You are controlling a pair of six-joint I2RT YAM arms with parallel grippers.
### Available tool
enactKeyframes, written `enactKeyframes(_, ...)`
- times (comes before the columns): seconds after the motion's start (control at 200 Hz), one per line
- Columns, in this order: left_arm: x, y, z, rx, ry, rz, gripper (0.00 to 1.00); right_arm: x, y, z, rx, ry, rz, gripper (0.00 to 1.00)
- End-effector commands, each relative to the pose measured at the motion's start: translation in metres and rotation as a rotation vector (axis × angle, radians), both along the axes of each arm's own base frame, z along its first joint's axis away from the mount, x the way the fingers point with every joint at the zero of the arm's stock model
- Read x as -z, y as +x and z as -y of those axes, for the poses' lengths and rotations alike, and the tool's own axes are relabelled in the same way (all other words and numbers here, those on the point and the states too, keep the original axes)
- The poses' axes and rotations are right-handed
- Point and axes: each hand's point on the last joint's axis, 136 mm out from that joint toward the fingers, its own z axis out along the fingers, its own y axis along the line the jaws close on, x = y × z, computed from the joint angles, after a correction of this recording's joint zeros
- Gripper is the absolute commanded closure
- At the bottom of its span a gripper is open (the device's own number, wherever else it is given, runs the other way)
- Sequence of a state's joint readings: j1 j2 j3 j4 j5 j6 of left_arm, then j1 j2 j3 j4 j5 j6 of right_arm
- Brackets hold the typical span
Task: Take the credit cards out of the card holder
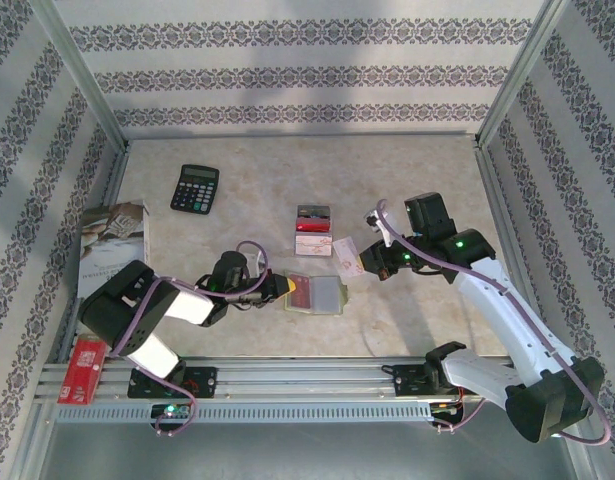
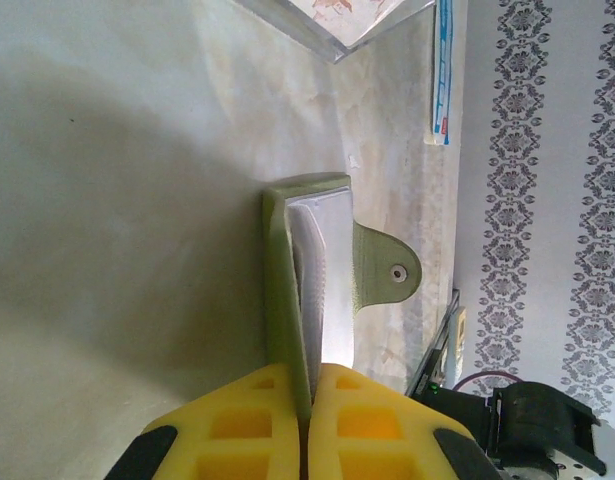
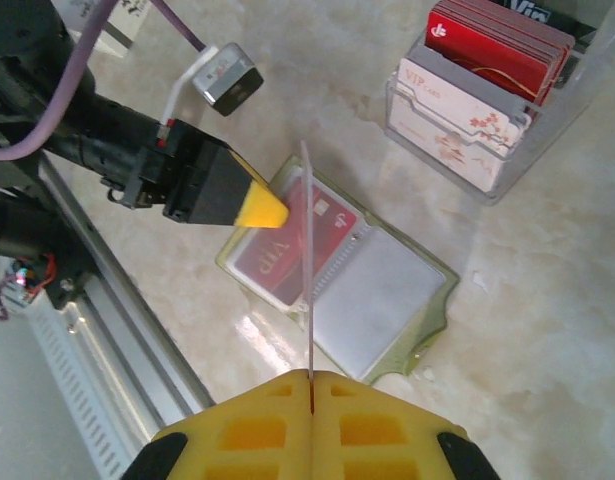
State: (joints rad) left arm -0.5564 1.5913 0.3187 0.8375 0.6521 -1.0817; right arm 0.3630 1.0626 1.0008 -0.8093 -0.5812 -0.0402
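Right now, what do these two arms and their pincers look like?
The left arm and right arm are white links between chunky black joints, each trailed by a thin purple cable. The left gripper and right gripper have blocky yellow fingers with square recesses. A green light glows on the right arm.

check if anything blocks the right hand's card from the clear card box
Nothing visible does: only bare table lies between the thin pale plastic card pinched in the right hand and the clear plastic card box.

Bright, even overhead light, a broad soft shadow on the table (image 2: pixel 107 250) beside the left tool (image 2: pixel 309 385), itself blurred up close.
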Motion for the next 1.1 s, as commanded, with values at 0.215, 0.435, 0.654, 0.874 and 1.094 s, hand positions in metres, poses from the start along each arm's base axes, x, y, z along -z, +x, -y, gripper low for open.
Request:
enactKeyframes(0.215,-0.015,0.000,-0.005,0.009,0.071,0.086,0.48,-0.004,0.004,0.009,-0.036,-0.103,0.069,1.00)
enactKeyframes(0.435,-0.043,-0.002,-0.031,-0.005,0.194,0.162,0.28,-0.002,0.002,0.013,-0.087,-0.151,0.086,1.00)
enactKeyframes(0.654,-0.113,-0.013,-0.035,0.131,0.228,0.454,0.29,-0.009,-0.008,0.005,-0.222,-0.167,0.136,1.00)
enactKeyframes(0.874,-0.185,-0.035,-0.014,0.339,0.099,0.892,0.29,-0.012,-0.016,-0.004,-0.370,-0.239,0.237,1.00)
enactKeyframes(1.094,-0.203,-0.053,-0.003,0.528,0.119,1.183,0.27,-0.005,-0.025,-0.013,-0.541,-0.368,0.292,1.00)
